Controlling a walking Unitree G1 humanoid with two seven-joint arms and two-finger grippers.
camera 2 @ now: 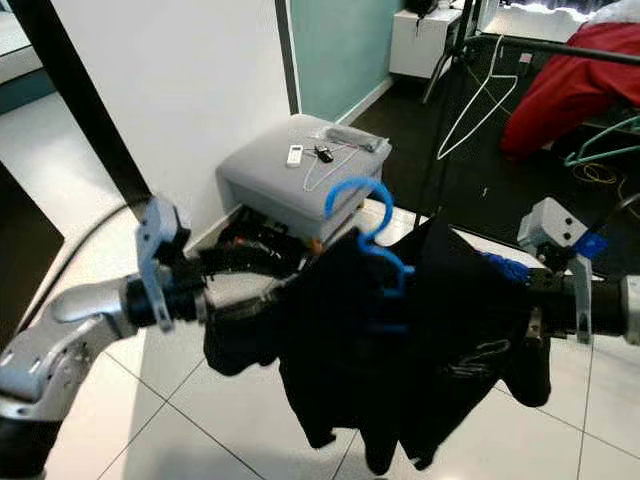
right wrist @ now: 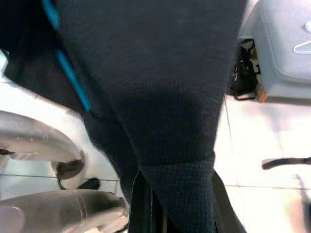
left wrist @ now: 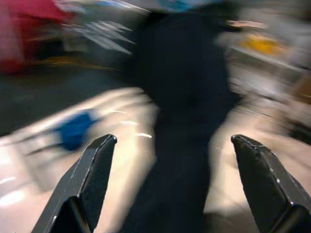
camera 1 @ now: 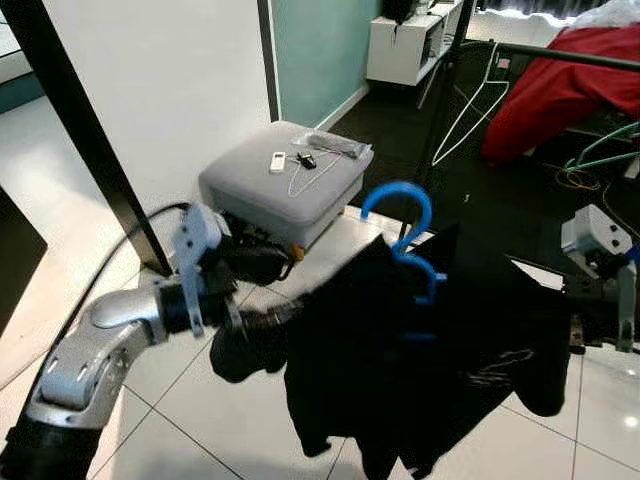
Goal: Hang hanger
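- The blue plastic hanger (camera 1: 405, 235) sits between the two arms, its curved hook standing up above a dark knitted garment (camera 1: 420, 350) that drapes from it in loose folds over the white tiled floor (camera 1: 180, 420).
- The dark metal clothes rail (camera 1: 560, 52) lies well apart from it, further into the room, with a thin white wire hanger (camera 1: 478, 100) already on it.
- The left gripper (left wrist: 172, 187) is spread wide in its wrist view, both black fingers (left wrist: 95, 174) apart with the dark cloth ahead of them; it looks released rather than clamped on anything.
- The right gripper (right wrist: 167, 204) is pinched on a ribbed edge of the garment, its fingers either side of the knit.
- Risk, as I judge it: with a grip on soft cloth and not on the hanger itself, the garment could slide off the smooth plastic shoulders, or the hanger could tip and drop.
- The hook opening faces sideways, so it may miss the thin rail unless it is turned to meet it.
- The left wrist view is blurred, so fine contact there is uncertain.
- A grey padded ottoman (camera 1: 285, 180) with small items on top stands near a white wall (camera 1: 160, 90).
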